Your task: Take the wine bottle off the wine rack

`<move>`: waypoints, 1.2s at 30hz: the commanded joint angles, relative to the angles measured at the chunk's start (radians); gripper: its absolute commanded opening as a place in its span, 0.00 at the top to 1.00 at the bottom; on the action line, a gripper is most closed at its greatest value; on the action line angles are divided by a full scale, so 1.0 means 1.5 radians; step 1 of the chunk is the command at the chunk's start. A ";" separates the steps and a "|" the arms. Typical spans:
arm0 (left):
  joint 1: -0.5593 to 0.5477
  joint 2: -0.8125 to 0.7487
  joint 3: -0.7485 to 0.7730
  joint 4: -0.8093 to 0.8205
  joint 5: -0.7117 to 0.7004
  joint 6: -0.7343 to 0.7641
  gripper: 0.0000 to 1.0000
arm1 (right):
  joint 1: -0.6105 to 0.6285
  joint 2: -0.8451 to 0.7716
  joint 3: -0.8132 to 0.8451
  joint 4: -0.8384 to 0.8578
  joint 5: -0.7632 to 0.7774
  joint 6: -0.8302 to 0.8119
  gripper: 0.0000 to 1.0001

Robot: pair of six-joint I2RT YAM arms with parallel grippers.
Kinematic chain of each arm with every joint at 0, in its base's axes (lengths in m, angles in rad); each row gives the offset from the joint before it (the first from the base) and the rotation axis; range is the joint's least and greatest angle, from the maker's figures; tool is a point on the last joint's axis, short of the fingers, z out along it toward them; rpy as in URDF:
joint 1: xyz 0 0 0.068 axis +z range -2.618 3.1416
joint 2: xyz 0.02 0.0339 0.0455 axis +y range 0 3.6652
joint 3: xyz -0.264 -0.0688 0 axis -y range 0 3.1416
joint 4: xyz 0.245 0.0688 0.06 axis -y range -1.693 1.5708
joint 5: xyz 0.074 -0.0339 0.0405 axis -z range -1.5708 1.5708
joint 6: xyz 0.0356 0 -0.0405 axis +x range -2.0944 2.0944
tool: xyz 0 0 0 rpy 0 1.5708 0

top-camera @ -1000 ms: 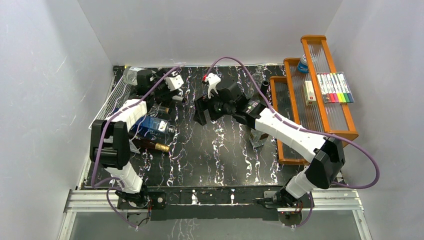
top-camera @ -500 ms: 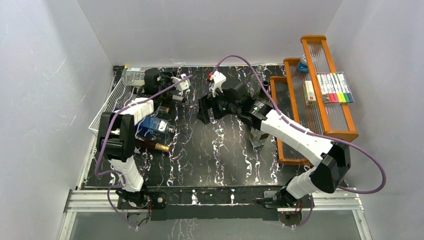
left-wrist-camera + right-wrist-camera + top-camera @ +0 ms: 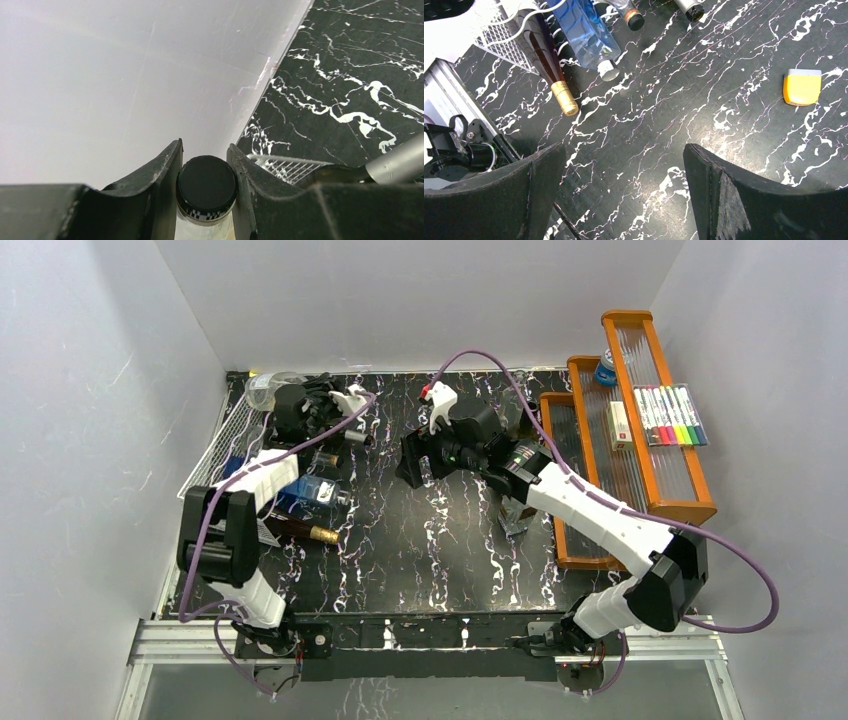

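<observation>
My left gripper [image 3: 303,408] is shut on the neck of a clear wine bottle [image 3: 262,390] at the back left corner, above the top end of the white wire wine rack [image 3: 222,437]. In the left wrist view its fingers [image 3: 162,170] press both sides of the black cap [image 3: 206,182], with a corner of the rack [image 3: 287,167] behind. A blue bottle [image 3: 305,490] and a brown bottle with a gold cap [image 3: 300,531] lie on the rack with their necks toward the table. My right gripper [image 3: 415,462] hangs open over the middle of the table, with nothing between its fingers [image 3: 719,190].
An orange wooden tiered shelf [image 3: 572,540] stands along the right side, holding coloured markers [image 3: 670,415], a small box [image 3: 619,425] and a blue can [image 3: 605,368]. A crumpled dark piece [image 3: 515,515] lies beside it. A small yellow-and-white block [image 3: 802,86] lies on the marble top.
My left gripper has closed on the clear bottle's neck and risen a little. The right arm has drifted slightly right and back, still open.
</observation>
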 commanded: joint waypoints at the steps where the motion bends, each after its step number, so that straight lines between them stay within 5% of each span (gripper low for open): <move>1: 0.004 -0.105 -0.040 0.036 -0.031 -0.124 1.00 | -0.002 -0.038 0.000 0.039 0.006 0.000 0.02; 22: 0.004 -0.330 -0.067 0.090 -0.253 -0.280 1.00 | -0.004 -0.067 0.003 0.032 0.008 -0.007 0.02; 36: 0.004 -0.412 -0.041 -0.063 -0.215 -0.373 1.00 | -0.003 -0.064 0.013 0.024 0.007 -0.008 0.02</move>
